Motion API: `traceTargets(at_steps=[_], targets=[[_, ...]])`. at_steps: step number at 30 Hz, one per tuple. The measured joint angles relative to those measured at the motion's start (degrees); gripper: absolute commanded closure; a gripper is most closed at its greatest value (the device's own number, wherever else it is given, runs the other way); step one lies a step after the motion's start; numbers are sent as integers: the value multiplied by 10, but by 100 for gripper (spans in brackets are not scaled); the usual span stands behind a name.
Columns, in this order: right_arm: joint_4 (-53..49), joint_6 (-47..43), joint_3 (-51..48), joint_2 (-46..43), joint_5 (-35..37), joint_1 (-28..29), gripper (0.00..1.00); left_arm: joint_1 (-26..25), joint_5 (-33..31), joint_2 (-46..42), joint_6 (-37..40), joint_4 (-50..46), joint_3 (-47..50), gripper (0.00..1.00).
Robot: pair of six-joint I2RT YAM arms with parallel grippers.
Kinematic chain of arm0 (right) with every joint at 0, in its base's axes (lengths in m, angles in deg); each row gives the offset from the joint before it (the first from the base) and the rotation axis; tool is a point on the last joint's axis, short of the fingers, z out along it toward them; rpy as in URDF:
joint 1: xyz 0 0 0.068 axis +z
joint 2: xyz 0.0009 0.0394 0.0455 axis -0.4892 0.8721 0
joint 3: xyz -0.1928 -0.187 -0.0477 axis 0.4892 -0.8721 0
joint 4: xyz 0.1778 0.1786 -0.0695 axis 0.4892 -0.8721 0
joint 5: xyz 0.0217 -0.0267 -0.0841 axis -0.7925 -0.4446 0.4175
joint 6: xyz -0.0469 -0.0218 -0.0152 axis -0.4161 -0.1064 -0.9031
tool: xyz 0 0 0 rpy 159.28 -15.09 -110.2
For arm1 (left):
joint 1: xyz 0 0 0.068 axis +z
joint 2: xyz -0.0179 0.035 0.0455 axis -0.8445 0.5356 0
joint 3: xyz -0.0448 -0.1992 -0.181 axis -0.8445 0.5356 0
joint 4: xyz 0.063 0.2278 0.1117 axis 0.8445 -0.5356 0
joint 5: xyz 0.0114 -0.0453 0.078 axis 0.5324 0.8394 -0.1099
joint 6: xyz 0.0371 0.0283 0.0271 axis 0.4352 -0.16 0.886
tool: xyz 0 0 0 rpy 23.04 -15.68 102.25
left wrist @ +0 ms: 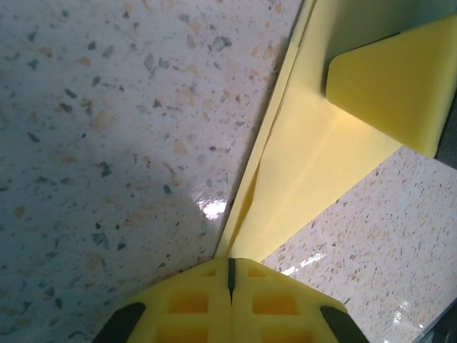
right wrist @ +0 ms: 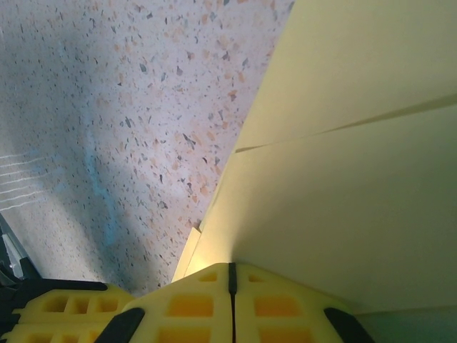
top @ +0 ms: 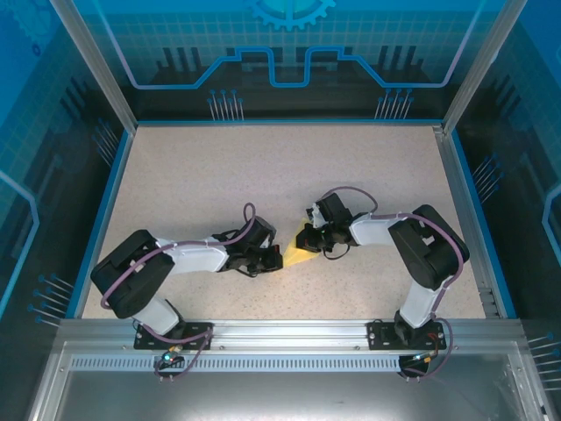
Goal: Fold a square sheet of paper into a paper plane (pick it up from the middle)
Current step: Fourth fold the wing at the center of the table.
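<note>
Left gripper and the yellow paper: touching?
Touching. Left wrist view: the folded yellow paper runs straight into the seam between the shut fingertips of the left gripper, with no gap.

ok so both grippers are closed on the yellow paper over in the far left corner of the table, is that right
Not quite, the place is wrong. The top external view shows the square sheet of paper near the middle of the table, between the two arms, not in the far left corner. The rest holds: the left gripper and the right gripper are both closed on it.
</note>
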Motion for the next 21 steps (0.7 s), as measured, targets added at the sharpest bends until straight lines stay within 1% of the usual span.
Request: traceTargets(at_steps=[15, 21], targets=[[-23, 0, 20, 14, -5, 0, 95, 0, 0, -13, 5, -21, 7, 100], [-26, 0, 23, 14, -6, 0, 94, 0, 0, -37, 16, -62, 14, 100]])
